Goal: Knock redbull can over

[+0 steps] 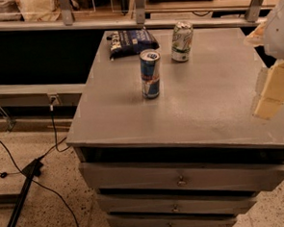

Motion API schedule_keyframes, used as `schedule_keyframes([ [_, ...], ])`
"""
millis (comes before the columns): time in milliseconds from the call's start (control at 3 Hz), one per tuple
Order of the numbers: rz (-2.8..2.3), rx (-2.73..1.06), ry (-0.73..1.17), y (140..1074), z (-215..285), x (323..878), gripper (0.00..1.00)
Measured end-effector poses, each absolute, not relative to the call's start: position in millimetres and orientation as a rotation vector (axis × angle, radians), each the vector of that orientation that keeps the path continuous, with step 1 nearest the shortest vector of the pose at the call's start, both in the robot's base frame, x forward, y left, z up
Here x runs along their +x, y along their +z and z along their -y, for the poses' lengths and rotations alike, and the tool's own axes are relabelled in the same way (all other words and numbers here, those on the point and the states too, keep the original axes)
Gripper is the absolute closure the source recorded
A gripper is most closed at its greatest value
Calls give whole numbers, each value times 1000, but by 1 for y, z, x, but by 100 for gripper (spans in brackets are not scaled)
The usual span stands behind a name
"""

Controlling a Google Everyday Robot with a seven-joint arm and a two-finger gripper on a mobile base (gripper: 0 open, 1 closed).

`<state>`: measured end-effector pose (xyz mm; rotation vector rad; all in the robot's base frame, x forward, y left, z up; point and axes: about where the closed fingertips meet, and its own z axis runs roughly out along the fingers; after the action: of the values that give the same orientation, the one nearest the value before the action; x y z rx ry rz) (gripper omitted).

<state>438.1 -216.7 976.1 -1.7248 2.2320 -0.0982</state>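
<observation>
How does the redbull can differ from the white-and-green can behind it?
The redbull can is slimmer, blue and silver; the white-and-green can is wider and paler. The redbull can stands nearer the camera; the other sits farther back. Both are upright. The gripper hangs at the view's right edge, touching neither.

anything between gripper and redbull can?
Nothing: in the camera view, only bare tabletop separates the gripper, at the right edge, from the upright redbull can. The white-and-green can stands farther back.
</observation>
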Motion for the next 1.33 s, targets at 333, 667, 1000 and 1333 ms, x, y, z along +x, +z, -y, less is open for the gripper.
schedule_keyframes([
  [333,-2232,-1725,-98,976,217,438,0],
  [667,-2149,-1694,-48,980,209,449,0],
  [1000,-1911,-1619,146,986,164,497,0],
  [1333,-1789,-1589,281,987,124,527,0],
])
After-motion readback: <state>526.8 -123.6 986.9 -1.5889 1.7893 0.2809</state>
